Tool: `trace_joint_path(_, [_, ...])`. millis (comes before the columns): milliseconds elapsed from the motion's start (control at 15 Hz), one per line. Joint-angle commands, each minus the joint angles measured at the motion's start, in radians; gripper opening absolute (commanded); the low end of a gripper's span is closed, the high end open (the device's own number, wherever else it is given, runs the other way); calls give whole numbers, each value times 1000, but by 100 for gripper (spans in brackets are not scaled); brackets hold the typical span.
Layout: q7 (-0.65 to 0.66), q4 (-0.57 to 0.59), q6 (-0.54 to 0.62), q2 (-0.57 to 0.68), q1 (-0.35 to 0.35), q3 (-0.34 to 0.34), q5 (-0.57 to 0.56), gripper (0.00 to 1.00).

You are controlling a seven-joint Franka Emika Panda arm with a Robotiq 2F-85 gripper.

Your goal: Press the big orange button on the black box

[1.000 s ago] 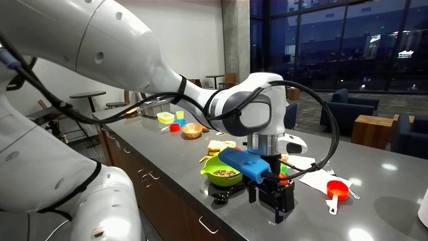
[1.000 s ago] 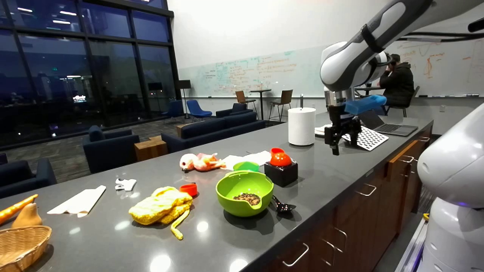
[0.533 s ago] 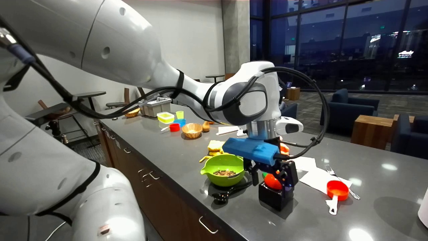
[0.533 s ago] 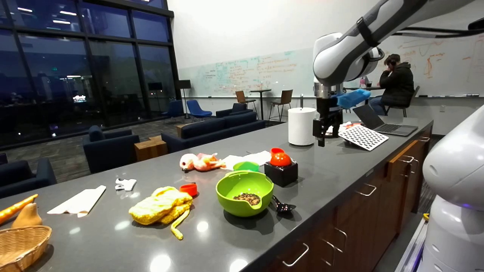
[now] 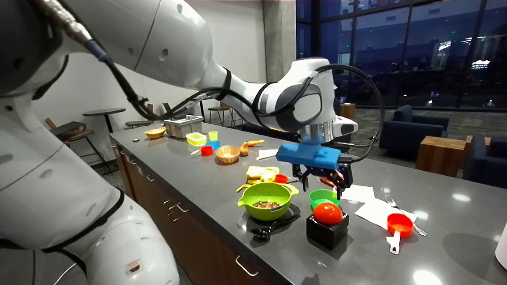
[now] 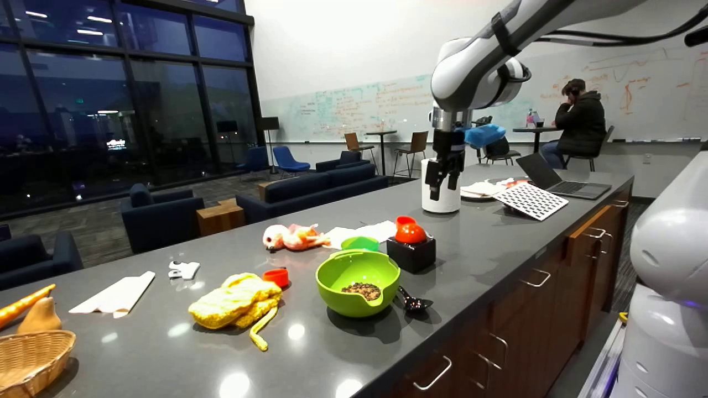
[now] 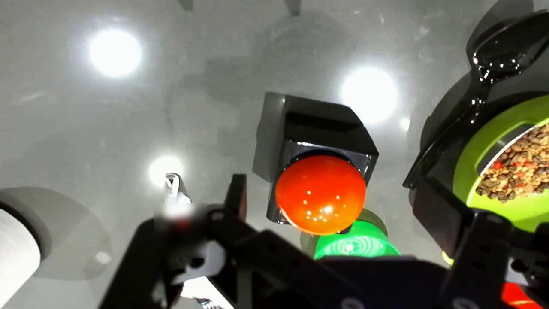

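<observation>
The big orange button (image 5: 328, 213) is a glossy red-orange dome on top of the small black box (image 5: 328, 234). The button (image 6: 411, 234) and box (image 6: 411, 255) also show beside the lime-green bowl. My gripper (image 5: 322, 192) is open and empty, raised above the counter and apart from the button. In an exterior view the gripper (image 6: 444, 190) stands higher and farther back than the box. In the wrist view the button (image 7: 321, 195) lies between the spread fingers, and the black box (image 7: 324, 125) extends above it in the picture.
A lime-green bowl (image 5: 253, 206) with brown bits and a black ladle (image 5: 262, 232) stand beside the box. A green bowl (image 5: 315, 197) sits just behind it. A red-orange handled cup (image 5: 400, 225), napkins and a fork lie nearby. A paper roll (image 6: 429, 190) stands on the counter.
My gripper has risen and moved farther over the counter, leftward in an exterior view. It no longer covers the box and button. The box and button have not moved.
</observation>
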Motion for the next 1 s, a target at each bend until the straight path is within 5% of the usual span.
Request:
trace_joint_path(0, [-5, 23, 7, 30, 3, 9, 14, 100])
trace_joint_path(933, [-74, 83, -3, 136, 28, 2, 82, 100])
